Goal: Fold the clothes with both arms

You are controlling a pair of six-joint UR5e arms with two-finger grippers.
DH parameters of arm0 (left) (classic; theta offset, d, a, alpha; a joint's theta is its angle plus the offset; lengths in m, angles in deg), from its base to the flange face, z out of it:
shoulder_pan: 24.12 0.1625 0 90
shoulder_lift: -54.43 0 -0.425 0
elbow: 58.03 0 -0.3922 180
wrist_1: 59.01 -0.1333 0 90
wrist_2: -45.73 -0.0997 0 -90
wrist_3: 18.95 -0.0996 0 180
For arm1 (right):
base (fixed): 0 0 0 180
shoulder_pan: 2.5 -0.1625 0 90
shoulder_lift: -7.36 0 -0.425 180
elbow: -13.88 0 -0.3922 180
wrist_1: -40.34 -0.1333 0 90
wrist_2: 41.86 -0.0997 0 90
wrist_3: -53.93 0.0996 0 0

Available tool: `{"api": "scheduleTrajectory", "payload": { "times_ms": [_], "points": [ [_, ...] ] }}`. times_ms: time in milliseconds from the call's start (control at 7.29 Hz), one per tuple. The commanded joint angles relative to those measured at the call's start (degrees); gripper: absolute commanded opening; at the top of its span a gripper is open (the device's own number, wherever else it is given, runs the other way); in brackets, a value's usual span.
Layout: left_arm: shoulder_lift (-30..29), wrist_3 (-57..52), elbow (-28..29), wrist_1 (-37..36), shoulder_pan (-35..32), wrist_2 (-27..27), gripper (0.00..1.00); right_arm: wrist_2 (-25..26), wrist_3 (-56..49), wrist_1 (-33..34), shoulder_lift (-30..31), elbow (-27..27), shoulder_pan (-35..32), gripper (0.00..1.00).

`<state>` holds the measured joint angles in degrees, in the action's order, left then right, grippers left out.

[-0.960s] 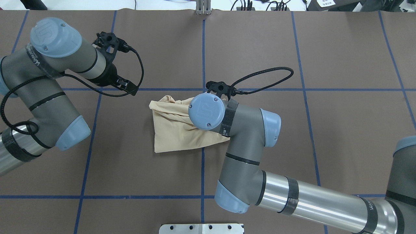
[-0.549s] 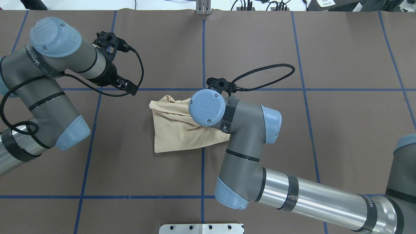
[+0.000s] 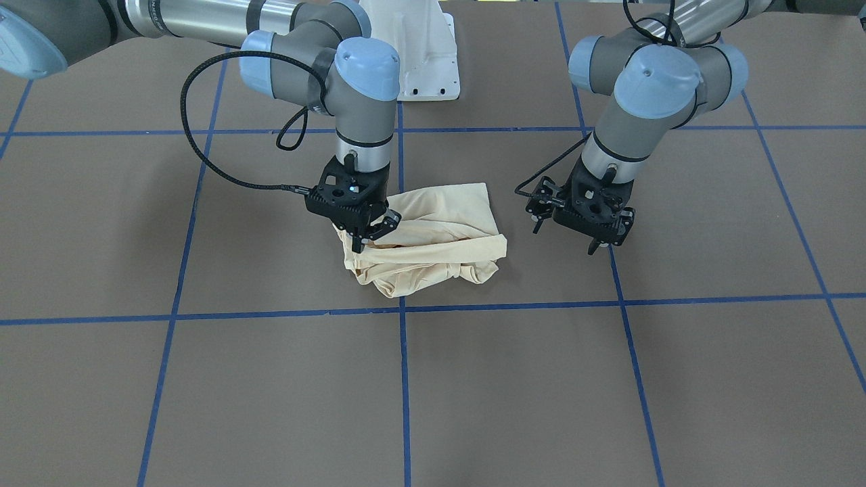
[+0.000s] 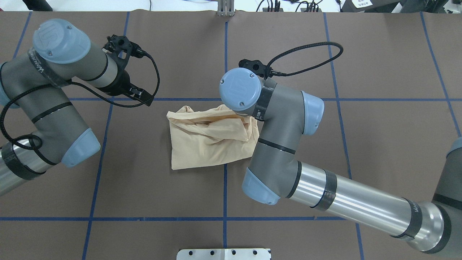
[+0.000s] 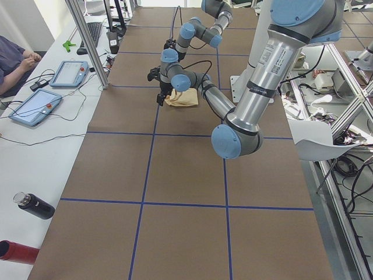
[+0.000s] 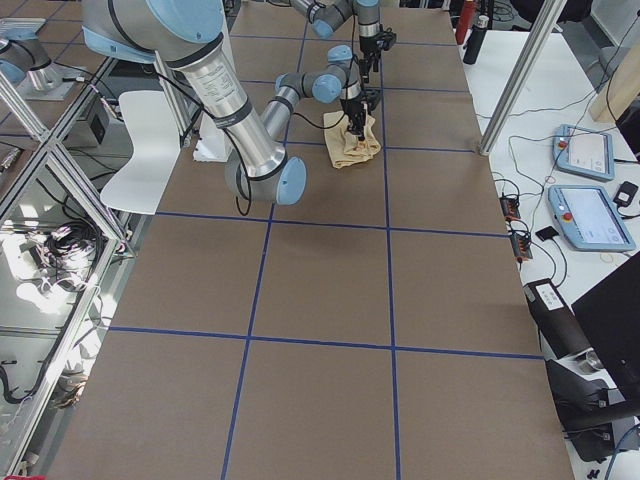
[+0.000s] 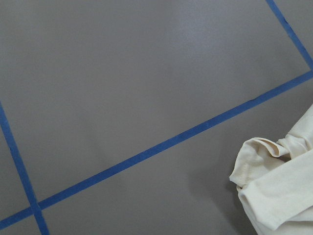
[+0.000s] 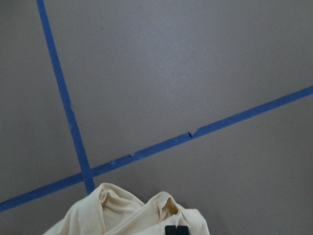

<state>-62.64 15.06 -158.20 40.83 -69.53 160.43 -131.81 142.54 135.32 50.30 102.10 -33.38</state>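
The cream-yellow shirt (image 4: pixel 202 141) lies in a folded, rumpled bundle at the table's middle; it also shows in the front view (image 3: pixel 440 230). Its print and neck label are hidden. My right gripper (image 3: pixel 362 238) stands over the bundle's far right corner, and cloth rises to it. In the right wrist view its fingertips (image 8: pixel 176 230) are pressed together on the shirt (image 8: pixel 127 215). In the overhead view the wrist hides it. My left gripper (image 4: pixel 142 97) hangs open and empty above bare table, left of the shirt (image 7: pixel 279 196) and apart from it.
Blue tape lines grid the brown table. The white base mount (image 3: pixel 423 54) is at the robot's side and a metal plate (image 4: pixel 223 254) at the near edge. Teach pendants (image 5: pixel 35 108), a bottle (image 5: pixel 35 205) and an operator (image 5: pixel 14 58) are beside the table.
My right arm has moved toward the table's far side, drawing the shirt's right corner with it and uncovering more cloth. The left arm has not moved.
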Motion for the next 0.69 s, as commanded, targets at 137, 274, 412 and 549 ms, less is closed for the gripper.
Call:
{"api": "scheduleTrajectory", "payload": {
  "times_ms": [137,274,412,549],
  "points": [
    [0.0,0.0,-0.3,-0.1,0.0,0.0,1.0,0.1,-2.1,-13.5,-4.0,-15.3,-3.6,0.0],
    [0.0,0.0,-0.4,-0.1,0.0,0.0,1.0,0.1,-3.8,-13.5,-4.1,-15.4,-4.1,0.0],
    [0.0,0.0,-0.4,-0.1,0.1,0.0,1.0,0.1,-3.9,-13.5,-4.1,-15.4,-4.2,0.0],
    [0.0,0.0,-0.4,-0.1,0.1,0.0,1.0,0.0,-3.9,-14.0,-4.2,-15.4,-4.3,0.0]
  ]
}}
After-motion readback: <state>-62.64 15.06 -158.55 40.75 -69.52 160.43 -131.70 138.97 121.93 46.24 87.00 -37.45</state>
